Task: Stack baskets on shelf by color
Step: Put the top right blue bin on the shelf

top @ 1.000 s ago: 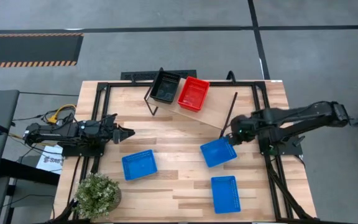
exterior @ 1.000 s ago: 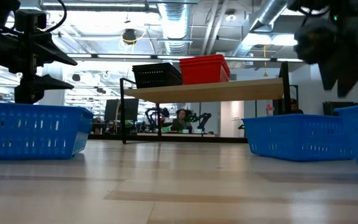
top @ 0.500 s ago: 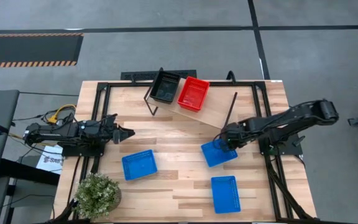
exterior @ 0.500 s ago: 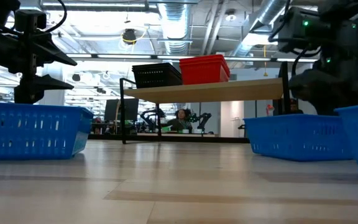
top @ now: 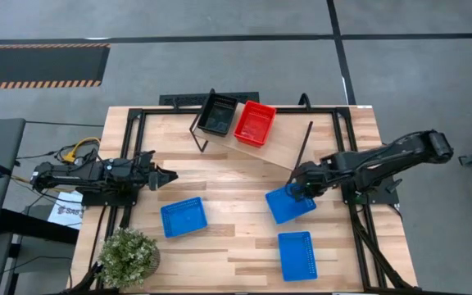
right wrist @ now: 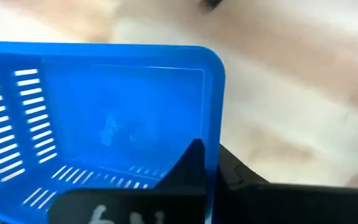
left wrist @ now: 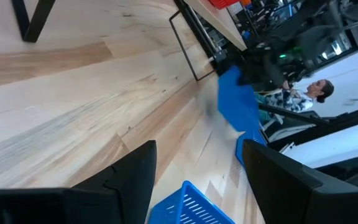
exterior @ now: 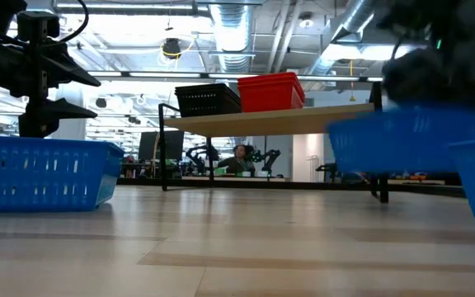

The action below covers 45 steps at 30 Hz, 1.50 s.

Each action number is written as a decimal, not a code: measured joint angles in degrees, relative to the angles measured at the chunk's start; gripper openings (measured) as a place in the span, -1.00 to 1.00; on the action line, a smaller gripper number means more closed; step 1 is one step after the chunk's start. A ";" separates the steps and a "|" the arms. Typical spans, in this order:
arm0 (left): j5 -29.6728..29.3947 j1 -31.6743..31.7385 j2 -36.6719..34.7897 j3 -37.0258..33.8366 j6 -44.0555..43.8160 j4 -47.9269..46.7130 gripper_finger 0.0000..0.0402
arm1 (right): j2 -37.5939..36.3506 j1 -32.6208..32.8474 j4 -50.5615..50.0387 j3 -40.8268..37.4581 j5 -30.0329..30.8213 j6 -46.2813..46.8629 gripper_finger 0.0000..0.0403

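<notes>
Change: the blue rectangular plastic mesh basket (top: 290, 204), resting on the desk (top: 244, 172) half a second before, had lifted.
Right gripper (top: 297, 191): pinching its rim.
Left gripper (top: 164, 174): spread, waiting.
Meaning: likely bound for the light wooden shelf (top: 281, 146).

The right claw (top: 295, 191) is clamped on a blue basket (top: 290, 205) held off the table; the left claw (top: 168, 174) waits, spread.

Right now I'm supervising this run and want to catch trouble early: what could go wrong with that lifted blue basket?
1. The right tool pinches the blue basket by one rim only; lifted off the table, it could tilt or slip out.
2. The shelf and its black leg stand close by, so the basket might clip them.
3. The black stack and red stack could get knocked.
</notes>
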 joint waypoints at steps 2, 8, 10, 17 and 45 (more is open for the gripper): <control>0.04 0.00 0.00 0.00 0.02 0.00 0.12 | -1.85 0.74 -2.01 2.86 -3.03 -0.04 -0.95; 0.03 0.00 0.00 0.00 0.52 -0.08 0.12 | -7.23 1.95 -1.44 16.08 -7.12 -7.35 -0.96; 0.01 0.02 0.00 0.02 0.52 -0.25 0.12 | -7.72 0.09 -1.66 21.74 -6.39 -13.16 -0.96; -0.37 0.00 0.00 0.07 0.51 -0.66 0.12 | -4.16 -15.48 -9.76 39.32 2.04 -40.53 -0.96; -2.51 0.00 0.00 0.07 -1.01 -0.90 0.12 | 26.39 -51.44 -30.28 52.11 -12.74 -95.76 -0.96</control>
